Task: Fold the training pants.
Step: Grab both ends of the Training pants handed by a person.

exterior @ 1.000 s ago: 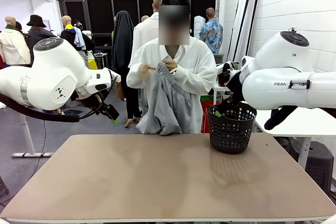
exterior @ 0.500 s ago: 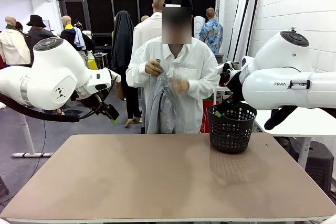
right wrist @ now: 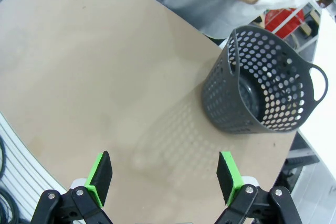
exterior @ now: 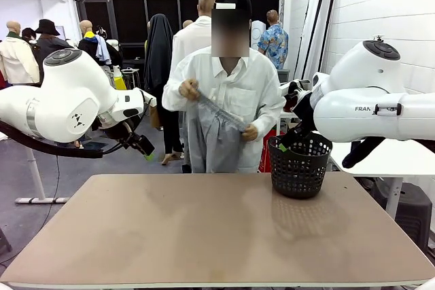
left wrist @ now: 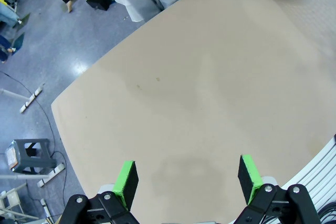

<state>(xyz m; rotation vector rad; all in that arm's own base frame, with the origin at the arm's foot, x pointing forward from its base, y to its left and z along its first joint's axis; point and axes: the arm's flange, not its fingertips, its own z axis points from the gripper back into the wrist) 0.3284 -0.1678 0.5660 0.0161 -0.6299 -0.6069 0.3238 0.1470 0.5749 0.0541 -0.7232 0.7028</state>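
Leg ends of the training pants (exterior: 216, 137) cut off behind the far rim of the surface (exterior: 204, 229). Soft grey cloth, gathered waistband stretched aslant, held by a person (exterior: 234, 83) up and left of the basket (exterior: 299, 164). Round, black, perforated plastic. Bare tan top left of the basket. Left gripper (left wrist: 186, 182) and right gripper (right wrist: 165, 179): jaws wide, holding nothing

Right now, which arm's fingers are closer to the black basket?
The right arm's fingers. The black basket stands just beyond them, while the left arm's fingers hang at the opposite side of the table.
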